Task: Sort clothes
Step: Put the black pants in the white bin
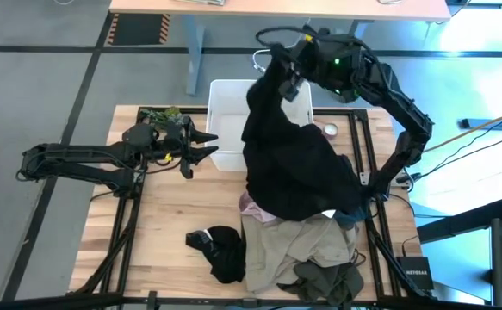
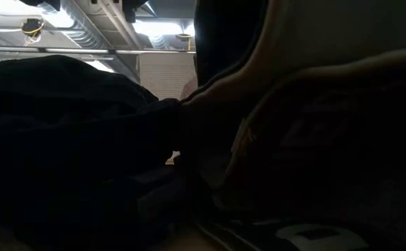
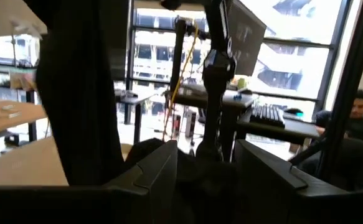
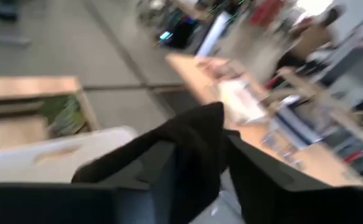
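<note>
Nearest the worktop's [image 1: 164, 250] front edge lies the pile of clothes [image 1: 306, 245], a beige piece, a pink one and a small black one [image 1: 220, 250]. Up from it rises a big black garment [image 1: 289, 164], limp and stretched, its top loose in the right gripper's [image 1: 287, 79] opening fingers above the white bin [image 1: 225, 103]. The lift looks half made; next comes reaching down and grasping it again. The left gripper [image 1: 201, 145] waits beside the bin, fingers spread, empty.

2 arms, 2 grippers: left gripper [image 1: 201, 145] at 9 o'clock, right gripper [image 1: 287, 79] at 12. 1 white bin [image 1: 225, 103]. Approx. 5 garments: black garment [image 1: 298, 172] lifted, rest piled at 6.
</note>
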Robot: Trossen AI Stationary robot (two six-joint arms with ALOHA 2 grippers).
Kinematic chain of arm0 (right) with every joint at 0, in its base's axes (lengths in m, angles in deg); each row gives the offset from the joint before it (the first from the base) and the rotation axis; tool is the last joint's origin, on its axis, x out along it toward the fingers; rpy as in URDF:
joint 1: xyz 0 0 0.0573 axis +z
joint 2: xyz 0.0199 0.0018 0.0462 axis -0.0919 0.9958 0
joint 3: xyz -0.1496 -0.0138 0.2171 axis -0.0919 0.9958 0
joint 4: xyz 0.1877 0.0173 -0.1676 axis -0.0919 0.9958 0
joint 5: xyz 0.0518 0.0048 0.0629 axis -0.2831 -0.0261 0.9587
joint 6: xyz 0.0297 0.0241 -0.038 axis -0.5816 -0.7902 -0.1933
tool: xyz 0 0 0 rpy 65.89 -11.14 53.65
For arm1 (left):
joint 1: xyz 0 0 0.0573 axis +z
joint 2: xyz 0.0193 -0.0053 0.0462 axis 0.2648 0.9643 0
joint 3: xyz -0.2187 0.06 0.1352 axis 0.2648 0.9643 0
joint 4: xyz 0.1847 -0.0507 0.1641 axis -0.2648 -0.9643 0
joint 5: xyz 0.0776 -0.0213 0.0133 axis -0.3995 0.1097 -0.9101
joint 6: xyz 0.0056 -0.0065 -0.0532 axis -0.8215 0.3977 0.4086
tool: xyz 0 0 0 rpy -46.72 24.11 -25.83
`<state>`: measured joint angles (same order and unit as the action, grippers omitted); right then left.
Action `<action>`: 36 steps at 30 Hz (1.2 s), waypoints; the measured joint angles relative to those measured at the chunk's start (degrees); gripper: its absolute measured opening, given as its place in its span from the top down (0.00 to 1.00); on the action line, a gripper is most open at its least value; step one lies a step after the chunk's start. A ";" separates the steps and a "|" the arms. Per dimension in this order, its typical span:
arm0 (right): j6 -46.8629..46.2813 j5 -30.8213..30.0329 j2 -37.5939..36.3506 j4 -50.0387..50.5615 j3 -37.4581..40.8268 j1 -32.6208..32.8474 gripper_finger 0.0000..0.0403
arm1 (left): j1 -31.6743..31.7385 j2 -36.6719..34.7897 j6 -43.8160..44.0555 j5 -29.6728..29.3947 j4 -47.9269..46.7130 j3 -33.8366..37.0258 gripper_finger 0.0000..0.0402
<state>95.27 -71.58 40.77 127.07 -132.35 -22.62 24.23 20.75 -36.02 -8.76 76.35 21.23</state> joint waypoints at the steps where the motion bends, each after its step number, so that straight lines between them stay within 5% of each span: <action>1: -1.34 0.82 -0.23 2.38 -0.01 0.41 0.56 | -0.01 0.00 0.37 -0.01 -0.21 0.00 0.61; 8: -7.40 4.50 -1.96 19.35 -0.04 7.23 0.38 | -0.02 0.00 1.59 0.02 -0.74 0.00 0.61; 19: -16.82 4.56 -1.86 34.59 2.87 20.56 0.36 | -0.02 0.00 4.08 0.07 -3.47 0.00 0.61; 28: -18.19 -2.22 -2.09 33.98 21.41 25.40 0.36 | -0.02 0.00 4.38 0.07 -3.22 0.00 0.61; 36: -15.79 -7.17 -3.92 22.84 39.86 25.25 0.36 | -0.02 0.00 3.65 0.07 -3.04 0.00 0.61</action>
<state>79.47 -78.75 36.85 149.91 -92.49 2.64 24.22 20.75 -32.37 -8.69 73.31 21.23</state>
